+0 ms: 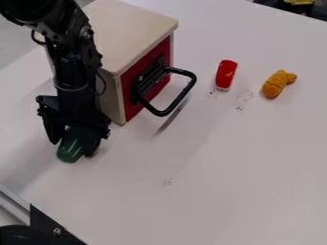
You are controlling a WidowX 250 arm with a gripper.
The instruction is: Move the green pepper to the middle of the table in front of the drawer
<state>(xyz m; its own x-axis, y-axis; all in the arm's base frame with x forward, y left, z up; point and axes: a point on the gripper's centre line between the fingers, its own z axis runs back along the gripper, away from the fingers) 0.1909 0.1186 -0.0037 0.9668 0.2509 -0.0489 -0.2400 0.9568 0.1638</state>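
In the camera view, the black gripper [75, 141] is seen pointing down at the left of the table [211, 191], with the arm [73, 62] entered from the upper left. The green pepper [70, 150] is located at the gripper's lower end, its rounded green end exposed toward the lower left. How far the gripper is open, and whether the pepper is held by it, cannot be told. The pepper is placed near the bottom corner of the wooden box [131, 24], not in front of its red drawer [134, 101]. The drawer is fitted with a black loop handle [158, 113], by which a dark shadow is cast on the table. Well to the right of the handle, a red object with a white end [226, 74] is set down, and farther right a lumpy orange object [275, 84] is seen. Small dark marks are scattered near both. The lower left corner is crossed by a metal rail [13, 203].
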